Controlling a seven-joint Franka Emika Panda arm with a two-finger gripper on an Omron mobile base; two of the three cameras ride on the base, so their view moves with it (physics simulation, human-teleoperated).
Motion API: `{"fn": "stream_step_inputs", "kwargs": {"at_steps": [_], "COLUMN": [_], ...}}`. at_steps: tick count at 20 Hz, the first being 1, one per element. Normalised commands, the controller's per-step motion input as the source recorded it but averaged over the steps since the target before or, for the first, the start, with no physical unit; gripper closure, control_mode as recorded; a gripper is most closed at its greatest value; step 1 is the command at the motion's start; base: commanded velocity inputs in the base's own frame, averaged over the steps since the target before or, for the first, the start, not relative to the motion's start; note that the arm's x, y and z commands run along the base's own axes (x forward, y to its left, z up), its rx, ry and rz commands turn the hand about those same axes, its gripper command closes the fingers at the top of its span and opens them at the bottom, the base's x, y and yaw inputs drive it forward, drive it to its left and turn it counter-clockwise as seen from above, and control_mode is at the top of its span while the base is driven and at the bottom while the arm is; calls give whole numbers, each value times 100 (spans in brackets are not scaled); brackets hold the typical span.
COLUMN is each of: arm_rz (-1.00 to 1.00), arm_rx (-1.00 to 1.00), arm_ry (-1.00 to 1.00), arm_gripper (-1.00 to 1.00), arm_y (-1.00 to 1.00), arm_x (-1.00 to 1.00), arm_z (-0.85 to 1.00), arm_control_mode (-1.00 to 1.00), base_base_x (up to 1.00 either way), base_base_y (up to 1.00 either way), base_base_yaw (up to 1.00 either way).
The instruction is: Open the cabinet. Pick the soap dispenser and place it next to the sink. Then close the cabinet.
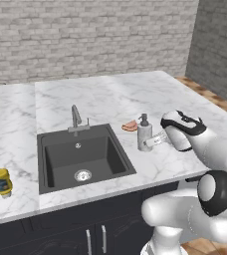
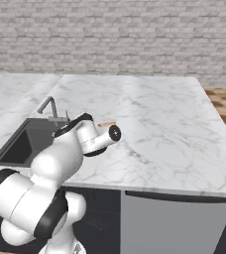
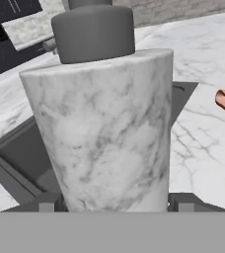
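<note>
On the marble counter [image 1: 110, 94], at about three o'clock from the sink [image 1: 80, 159]: soap dispenser [image 1: 145, 133], upright, base on the stone, just beside the basin's right rim. Dark pump head on top; body pale and stone-patterned. Gripper [image 1: 154, 142] level with the bottle's lower half, reaching in from the right, one finger on either side of the body. Fingertips [image 3: 182, 201] low at five and seven o'clock in the hand view, flanking the bottle; whether pressed against it or just apart, cannot tell. Faucet [image 1: 76, 118] at twelve o'clock of the basin, on its rear rim. Round silver drain [image 1: 83, 175] in the basin floor. Small pinkish item [image 1: 130, 126] lying flat at about eleven o'clock from the bottle, near it. Yellow jar [image 1: 1, 182] at nine o'clock from the sink, well apart from the bottle. Black lower cabinet fronts [image 1: 95, 234] with silver bar handles below the counter edge.
</note>
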Motion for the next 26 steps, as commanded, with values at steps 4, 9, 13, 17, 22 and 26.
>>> {"fn": "stream_step_inputs", "kwargs": {"at_steps": [4,9,13,17,22,26], "arm_rz": [0,0,0,0,0,0], "arm_rx": [0,0,0,0,0,0], "arm_ry": [0,0,-3,-5,-5,-4], "arm_gripper": [100,100,100,100,100,100], "arm_y": [0,0,0,0,0,0], "arm_x": [14,20,20,6,0,5], "arm_z": [-40,-39,-28,-28,-30,-30], "arm_control_mode": [-100,-100,-100,-100,-100,-100], "base_base_x": [0,0,0,0,0,0], "base_base_y": [0,0,0,0,0,0], "base_base_yaw": [0,0,0,0,0,0]}}
